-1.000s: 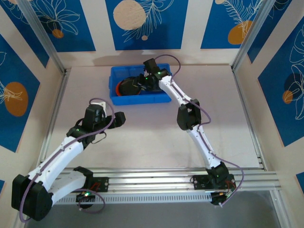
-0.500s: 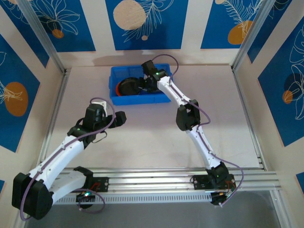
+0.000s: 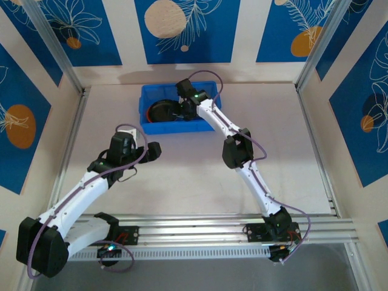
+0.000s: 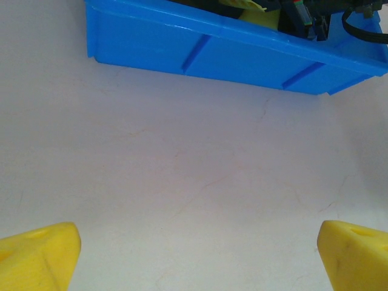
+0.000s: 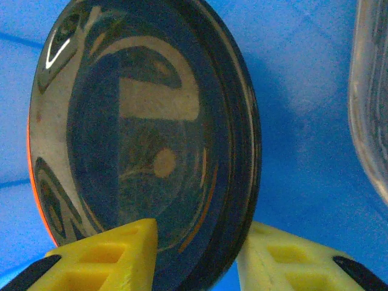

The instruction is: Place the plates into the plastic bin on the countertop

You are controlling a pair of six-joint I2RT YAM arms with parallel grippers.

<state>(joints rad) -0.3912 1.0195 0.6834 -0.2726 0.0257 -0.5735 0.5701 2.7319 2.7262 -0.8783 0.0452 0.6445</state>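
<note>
right arm: reaches into the plastic bin at the far side of the worktop; over the last second its wrist has barely moved
right gripper: the fingers have drawn closer together in that second; they now sit part open around the lower rim of the black plate, one on the glossy face, one behind the edge
black plate: inside the bin, lying nearly flat; a thin orange plate peeps out from under its left side; a clear plate stands apart at the right, also in the bin
left gripper: unchanged; fingers spread wide and grasping nothing, hovering above bare worktop just short of the bin's near wall
what the change means: the narrower finger gap plus the nearly still wrist reads as the plate resting on the stack, not yet let go; it counts as in the bin, but it is not clear of the fingers
progress: the top view shows no plate out on the worktop, so this looks like a late placement
next need: release the black plate onto the orange one
risk: catching its rim while letting go could send it sliding or clattering against the clear plate
</note>
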